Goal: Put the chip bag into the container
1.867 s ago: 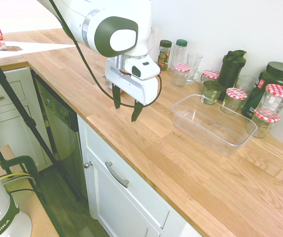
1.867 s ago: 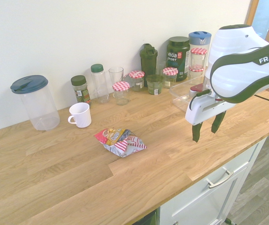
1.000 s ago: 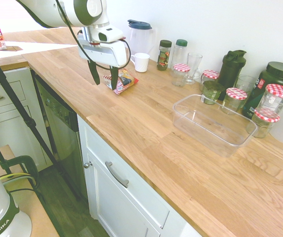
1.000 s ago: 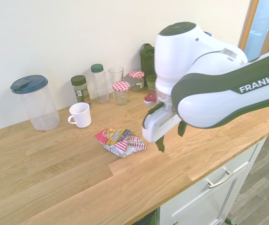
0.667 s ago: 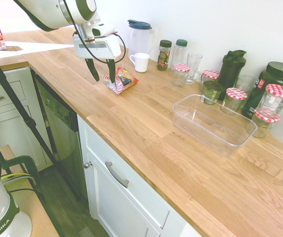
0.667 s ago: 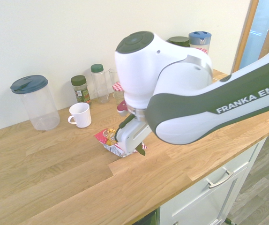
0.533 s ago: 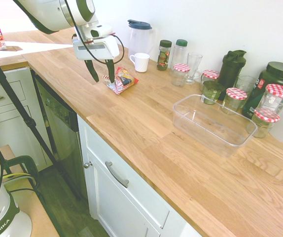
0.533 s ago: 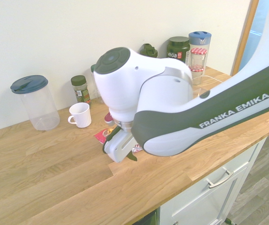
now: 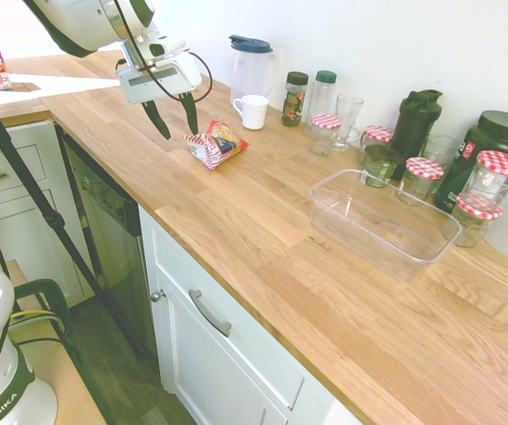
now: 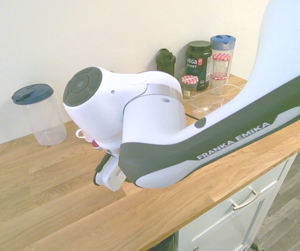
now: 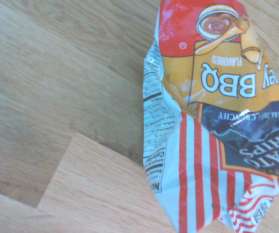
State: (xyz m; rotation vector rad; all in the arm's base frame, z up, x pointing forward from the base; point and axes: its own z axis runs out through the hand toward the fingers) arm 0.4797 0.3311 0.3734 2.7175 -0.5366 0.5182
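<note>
Approaching for the pickup: wood countertop [image 9: 263,221] runs along a white wall, white cabinets below. Container [image 9: 383,223] sits empty, well apart to the right of chip bag [image 9: 216,144], which lies flat near a white mug [image 9: 254,112]. Gripper [image 9: 169,117], jaws wide and holding nothing, hovers just left of the bag. Next move likely calls for centring over it, then descending.

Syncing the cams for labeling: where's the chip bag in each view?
First exterior view: chip bag lies on the counter in the upper left, just right of the open pincer, below the white mug.
Second exterior view: not visible; the arm covers its spot.
Wrist view: chip bag fills the right half, BBQ print upside down, on bare wood.
Shared landmark: the blue-lidded pitcher shows in both exterior views.
</note>
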